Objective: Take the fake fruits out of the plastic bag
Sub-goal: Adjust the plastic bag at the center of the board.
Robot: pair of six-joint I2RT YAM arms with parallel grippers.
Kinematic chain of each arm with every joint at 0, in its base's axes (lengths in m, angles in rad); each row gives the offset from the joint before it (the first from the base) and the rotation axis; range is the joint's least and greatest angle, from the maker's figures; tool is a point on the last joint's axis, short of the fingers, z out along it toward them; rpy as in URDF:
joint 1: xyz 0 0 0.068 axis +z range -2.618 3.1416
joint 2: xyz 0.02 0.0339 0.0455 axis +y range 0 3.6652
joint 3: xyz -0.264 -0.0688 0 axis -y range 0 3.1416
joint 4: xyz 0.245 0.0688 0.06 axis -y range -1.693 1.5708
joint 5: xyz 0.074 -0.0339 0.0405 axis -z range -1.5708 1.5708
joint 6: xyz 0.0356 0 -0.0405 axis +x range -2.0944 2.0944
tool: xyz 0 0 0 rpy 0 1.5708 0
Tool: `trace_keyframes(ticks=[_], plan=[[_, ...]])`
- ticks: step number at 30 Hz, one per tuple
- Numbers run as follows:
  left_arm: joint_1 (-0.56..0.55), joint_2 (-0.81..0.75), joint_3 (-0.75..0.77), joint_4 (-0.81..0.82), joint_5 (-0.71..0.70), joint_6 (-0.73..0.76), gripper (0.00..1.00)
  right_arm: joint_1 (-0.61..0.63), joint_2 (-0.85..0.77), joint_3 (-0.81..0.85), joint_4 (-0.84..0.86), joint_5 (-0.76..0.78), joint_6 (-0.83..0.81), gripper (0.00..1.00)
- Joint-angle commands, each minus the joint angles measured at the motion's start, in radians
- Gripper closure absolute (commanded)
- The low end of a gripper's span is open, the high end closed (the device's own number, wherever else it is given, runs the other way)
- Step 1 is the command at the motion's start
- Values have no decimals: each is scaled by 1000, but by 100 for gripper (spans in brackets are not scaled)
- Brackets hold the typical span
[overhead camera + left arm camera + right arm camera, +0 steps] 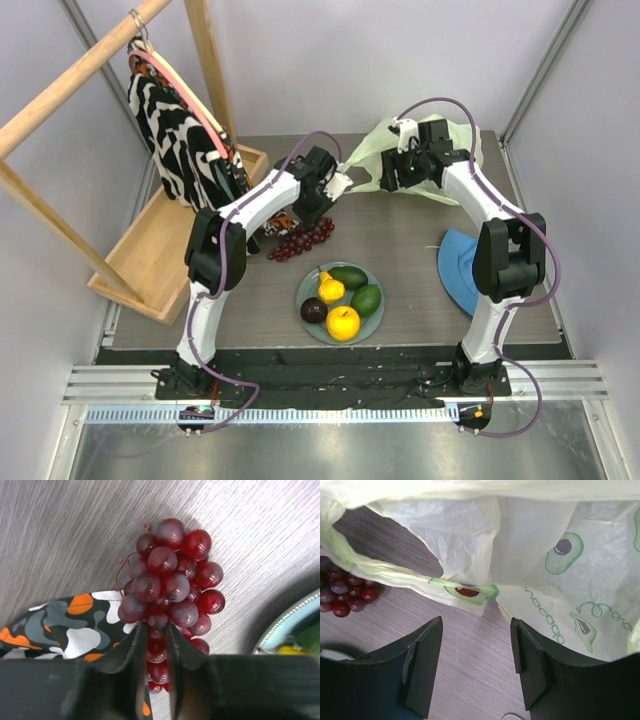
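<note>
Left gripper (156, 630) pinches the one dark-red grape bunch (172, 575) lying on the table (400, 270) outside the single plastic bag (545, 530), right gripper (476, 625) stands spread beside it, and one plate (380, 310) holds five fruits (343, 323): two green, two yellow, one dark purple.

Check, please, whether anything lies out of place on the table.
The grape bunch lies on the table, beside the plate and next to a camouflage cloth, while the other fruits sit together on the plate. Nothing looks spilled or damaged.
</note>
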Motion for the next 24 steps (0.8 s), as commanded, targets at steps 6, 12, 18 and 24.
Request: trace_keyframes(ticks=[6,12,18,24], plan=[[0,-44,78,-83,38,-29,100,0,-54,26,34,-15,25,36],[-12,-169,111,-103,116,-54,100,0,-57,21,34,-12,24,36],[-19,-164,68,-161,26,-11,88,0,-57,9,38,-16,30,36],[-19,-200,59,-124,96,-34,76,0,-77,-3,40,-10,22,37]])
